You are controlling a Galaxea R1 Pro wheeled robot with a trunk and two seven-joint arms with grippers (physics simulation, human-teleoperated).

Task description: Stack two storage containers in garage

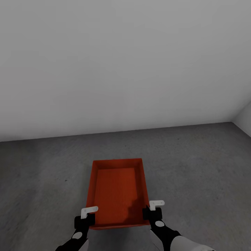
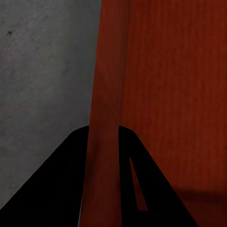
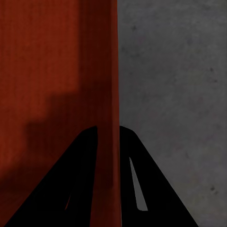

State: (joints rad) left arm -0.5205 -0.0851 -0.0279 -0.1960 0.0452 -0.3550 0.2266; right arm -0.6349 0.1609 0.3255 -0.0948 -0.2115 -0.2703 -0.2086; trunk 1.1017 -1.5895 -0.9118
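Nearest the head camera, the left end effector (image 1: 84,221) is pinching the left side wall of an orange-red storage container (image 1: 118,193), its two dark fingers (image 2: 61,184) sitting on either side of that wall. Across the bin, the right end effector (image 1: 152,213) is clamping the right wall the same way, apparently so the open-topped load is staying level and centred ahead of the robot. The container is sitting low over, perhaps on, the dark grey floor (image 1: 202,164); contact is unclear. Beyond it a plain pale wall (image 1: 125,62) is closing off the garage.
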